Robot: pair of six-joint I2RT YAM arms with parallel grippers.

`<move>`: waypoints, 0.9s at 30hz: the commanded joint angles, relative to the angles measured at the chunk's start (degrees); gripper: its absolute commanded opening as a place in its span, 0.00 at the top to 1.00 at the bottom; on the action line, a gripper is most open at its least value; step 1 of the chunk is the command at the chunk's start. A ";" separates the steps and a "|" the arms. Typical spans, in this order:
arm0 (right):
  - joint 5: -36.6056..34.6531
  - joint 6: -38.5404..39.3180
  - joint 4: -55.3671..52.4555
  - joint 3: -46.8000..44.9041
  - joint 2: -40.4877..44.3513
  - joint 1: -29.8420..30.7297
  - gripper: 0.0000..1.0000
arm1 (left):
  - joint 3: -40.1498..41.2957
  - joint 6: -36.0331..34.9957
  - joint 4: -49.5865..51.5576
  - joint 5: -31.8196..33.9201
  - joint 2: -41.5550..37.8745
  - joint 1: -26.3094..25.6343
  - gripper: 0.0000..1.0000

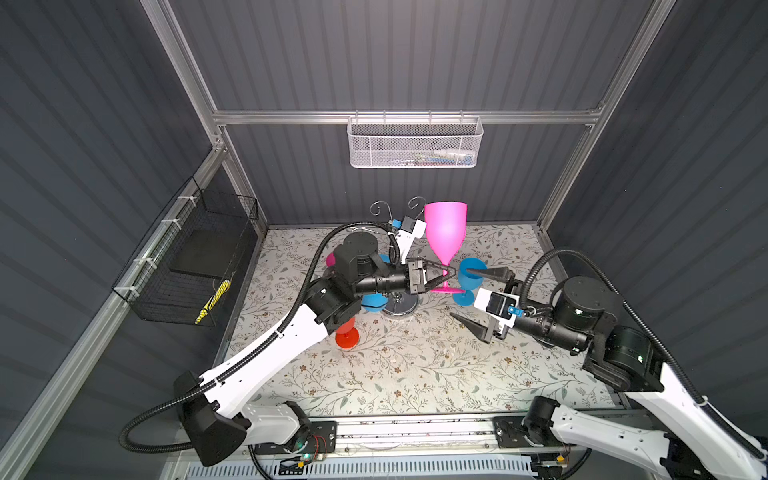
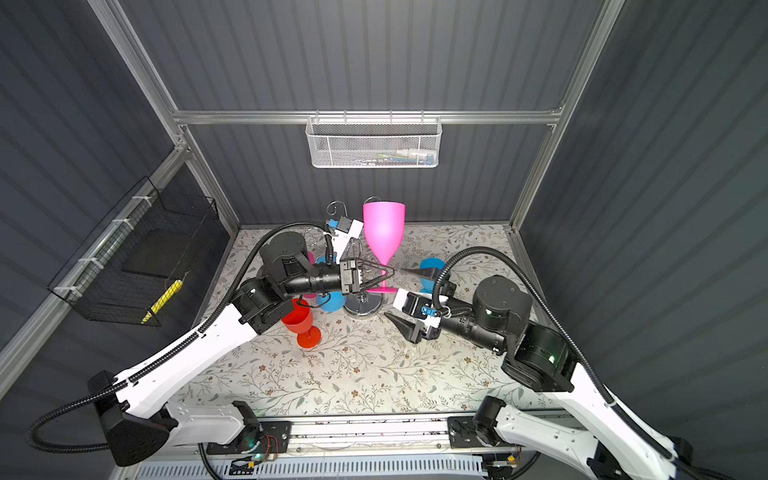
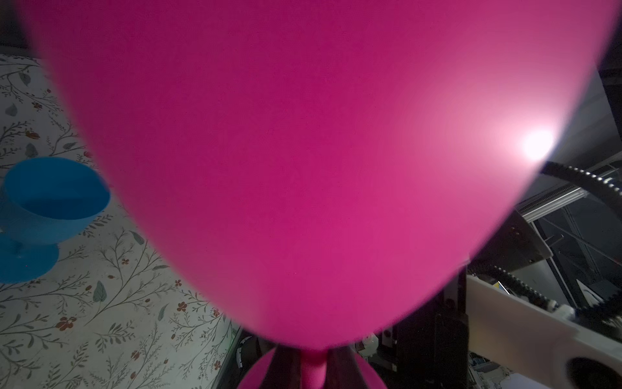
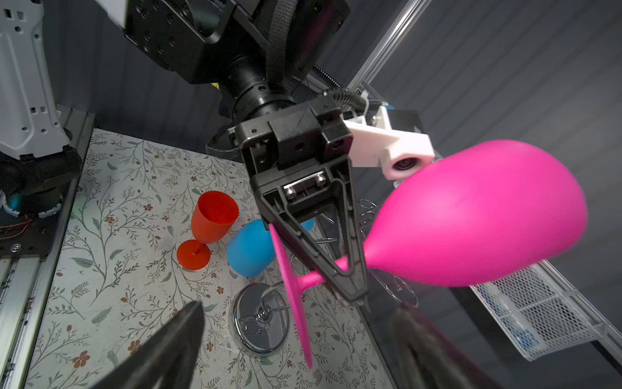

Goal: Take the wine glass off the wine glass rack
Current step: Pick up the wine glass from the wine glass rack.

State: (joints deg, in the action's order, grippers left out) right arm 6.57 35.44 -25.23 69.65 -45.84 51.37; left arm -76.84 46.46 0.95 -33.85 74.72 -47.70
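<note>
Where room lies open: bare mat (image 1: pixel 415 365) toward the near edge.
Left gripper (image 1: pixel 451 273): clamped on pink wine glass (image 1: pixel 445 232) stem, beside rack (image 1: pixel 401 309).
Right gripper (image 1: pixel 459 292): jaws wide apart, empty.

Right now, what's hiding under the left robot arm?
A red glass and a blue glass peek out beneath the left arm. Something pink is mostly covered; I can't tell what.

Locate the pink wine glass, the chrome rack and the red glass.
pink wine glass (image 1: pixel 445 232): a top view, bowl.
chrome rack (image 4: pixel 249 334): right wrist view, disc base.
red glass (image 2: pixel 298 319): a top view, bowl.
</note>
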 commanded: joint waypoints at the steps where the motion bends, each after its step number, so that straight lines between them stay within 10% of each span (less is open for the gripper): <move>1: -2.67 -3.88 6.46 -1.88 2.21 0.23 0.01 | -3.62 -6.95 6.03 4.44 -2.48 -0.33 1.00; 7: -17.82 -21.41 15.15 -1.47 2.54 0.17 0.01 | -12.72 -23.93 21.40 18.77 -4.35 -0.26 1.00; 11: -28.53 -35.00 -0.54 12.28 -5.15 -0.80 0.01 | -16.26 -34.41 28.48 26.63 -5.02 -0.32 1.00; 27: 25.92 -84.53 -0.16 14.57 -13.31 -29.71 0.01 | -18.11 -63.95 36.89 41.09 -6.58 -0.28 1.00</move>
State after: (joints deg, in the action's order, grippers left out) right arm 16.78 -35.44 -27.94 86.37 -57.52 24.14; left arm -95.88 -9.41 36.93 4.25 69.71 -47.70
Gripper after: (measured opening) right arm 0.989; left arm 0.127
